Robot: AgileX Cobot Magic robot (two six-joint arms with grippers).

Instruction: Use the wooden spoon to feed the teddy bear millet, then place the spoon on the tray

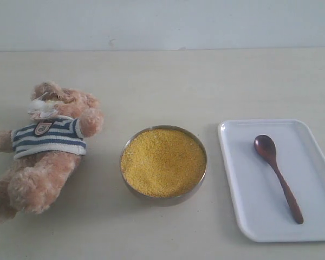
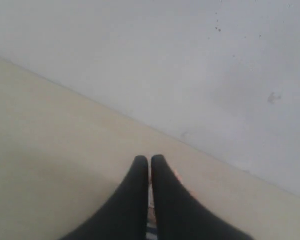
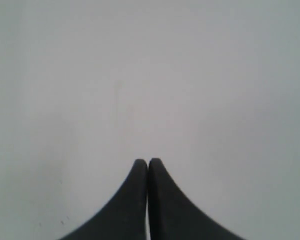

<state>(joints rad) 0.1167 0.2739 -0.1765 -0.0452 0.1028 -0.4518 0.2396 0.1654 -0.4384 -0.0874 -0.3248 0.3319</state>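
Observation:
The teddy bear (image 1: 46, 149) lies on its back at the left of the table in the exterior view. A metal bowl (image 1: 163, 196) of yellow millet (image 1: 162, 161) stands in the middle. At the right, the wooden spoon (image 1: 277, 176) lies on the white tray (image 1: 244, 179), its bowl pointing to the far side. Neither gripper shows in the exterior view. My left gripper (image 2: 150, 161) is shut, and a sliver of the bear's striped shirt shows through the gap lower down between its fingers. My right gripper (image 3: 148, 162) is shut and faces a plain grey wall.
The beige table (image 1: 168, 86) ends at a grey wall (image 1: 162, 21) at the far side. The left wrist view shows the table's far edge meeting that wall (image 2: 215, 75).

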